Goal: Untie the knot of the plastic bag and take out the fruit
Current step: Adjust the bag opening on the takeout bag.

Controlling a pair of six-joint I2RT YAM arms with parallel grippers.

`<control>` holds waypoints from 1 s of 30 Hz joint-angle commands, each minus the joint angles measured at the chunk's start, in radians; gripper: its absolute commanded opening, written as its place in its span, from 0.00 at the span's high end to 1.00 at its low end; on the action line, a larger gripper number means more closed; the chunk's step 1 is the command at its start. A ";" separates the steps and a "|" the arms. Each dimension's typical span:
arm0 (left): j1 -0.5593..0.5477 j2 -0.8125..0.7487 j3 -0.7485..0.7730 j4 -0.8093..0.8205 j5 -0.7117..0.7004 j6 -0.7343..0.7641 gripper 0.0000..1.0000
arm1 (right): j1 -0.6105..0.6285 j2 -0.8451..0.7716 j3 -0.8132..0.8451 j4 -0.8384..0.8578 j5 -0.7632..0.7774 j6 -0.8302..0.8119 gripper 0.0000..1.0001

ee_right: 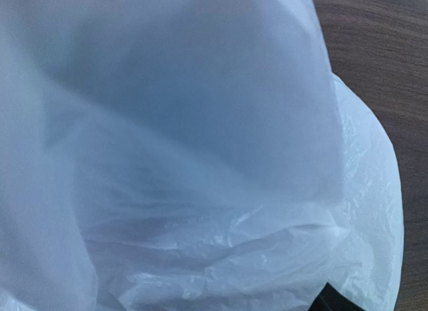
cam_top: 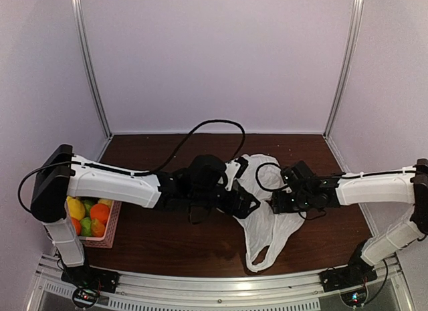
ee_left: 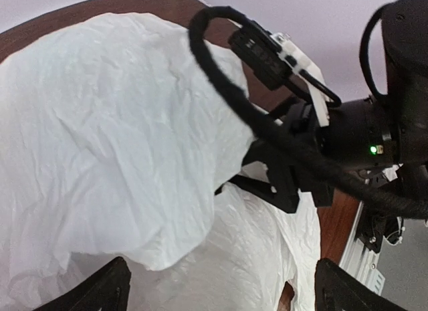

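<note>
Plastic bag (cam_top: 266,221), lengthwise far-to-near, narrowing nearward

Overhead looks down; both wrist cameras crowd plastic bag (ee_right: 200,157).

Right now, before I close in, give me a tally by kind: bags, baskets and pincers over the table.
plastic bag: 1
pink basket: 1
pincers: 2, the left pincer and the right pincer
Total: 4
The fruit in the basket is partly hidden, so it is left uncounted.
</note>
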 commanded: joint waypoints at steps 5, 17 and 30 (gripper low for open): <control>0.046 0.048 0.043 -0.005 -0.052 0.007 0.02 | 0.003 -0.024 -0.094 0.043 -0.074 0.049 0.54; 0.046 0.125 0.048 -0.067 -0.140 0.028 0.45 | 0.003 -0.150 -0.100 0.147 -0.165 0.132 0.25; -0.057 0.150 0.038 -0.064 -0.150 0.172 0.46 | 0.003 -0.059 0.043 0.025 0.041 0.058 0.06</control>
